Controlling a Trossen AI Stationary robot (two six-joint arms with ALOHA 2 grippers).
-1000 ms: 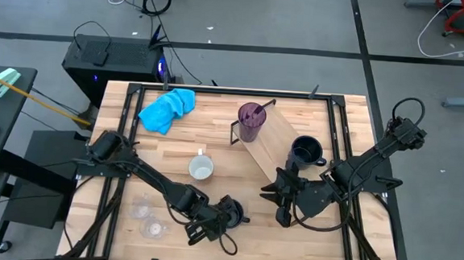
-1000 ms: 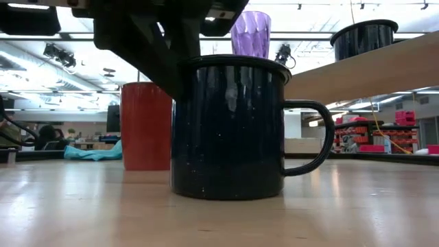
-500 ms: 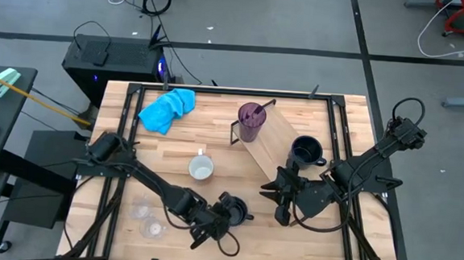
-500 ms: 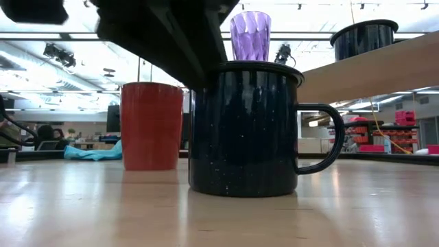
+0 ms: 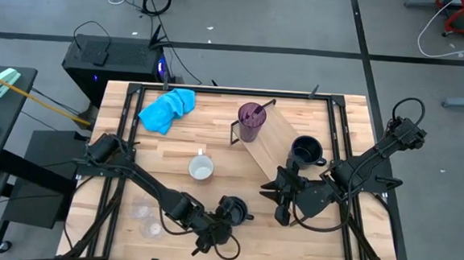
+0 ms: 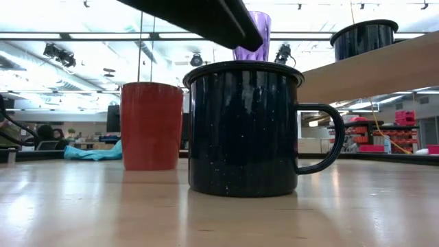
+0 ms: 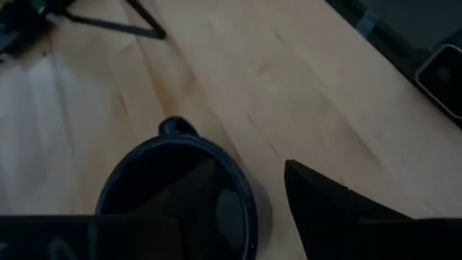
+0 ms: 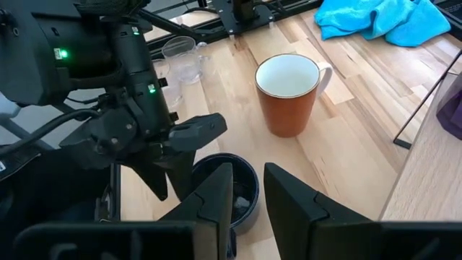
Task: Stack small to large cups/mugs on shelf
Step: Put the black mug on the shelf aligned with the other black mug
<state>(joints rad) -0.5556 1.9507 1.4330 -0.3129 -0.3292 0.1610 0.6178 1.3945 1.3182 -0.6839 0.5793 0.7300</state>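
Near the surface's (image 5: pixel 216 121) front-left corner stand two clear glasses (image 5: pixel 147 220). The left gripper (image 5: pixel 216 235), fingers spread apart, sits just beside a navy mug (image 5: pixel 233 210) by the front edge, not gripping it. The shelf (image 5: pixel 283 145) carries the purple tumbler (image 5: pixel 250 120) and second navy mug (image 5: pixel 305 151). The right gripper (image 5: pixel 281 199) hovers narrow, empty.

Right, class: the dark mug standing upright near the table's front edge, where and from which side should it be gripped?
Probably the rim, from straight above: the dark mug stands upright, mouth open, so one of the fingers can go inside its wall and one outside. Pick a stretch away from the handle, which juts sideways.
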